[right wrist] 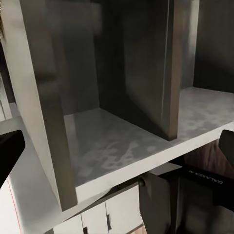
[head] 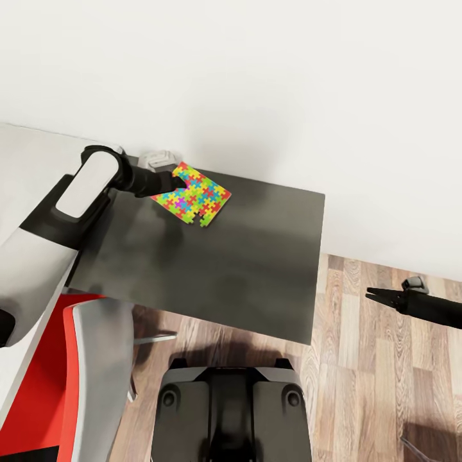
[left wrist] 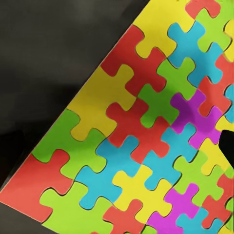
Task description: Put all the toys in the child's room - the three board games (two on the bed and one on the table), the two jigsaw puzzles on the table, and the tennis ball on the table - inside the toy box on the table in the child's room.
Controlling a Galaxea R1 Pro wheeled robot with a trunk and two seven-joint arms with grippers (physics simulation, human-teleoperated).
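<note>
The dark tabletop (head: 256,256) carries one jigsaw puzzle (head: 192,194) near its far edge by the wall. The left tool (head: 174,181) is over the puzzle's corner; I cannot tell its opening. Flat, thin, the puzzle may slide away unpinched. The right tool (head: 374,294) hangs narrow over the floor.

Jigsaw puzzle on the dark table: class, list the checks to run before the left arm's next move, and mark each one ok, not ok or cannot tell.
1. Jigsaw puzzle lies flat on the table: ok.
2. Left gripper reaches the puzzle's near edge: ok.
3. Fingers closed on the puzzle: cannot tell.
4. Right gripper is away from the table, over the floor: ok.
5. Toy box located for the drop: cannot tell.
</note>
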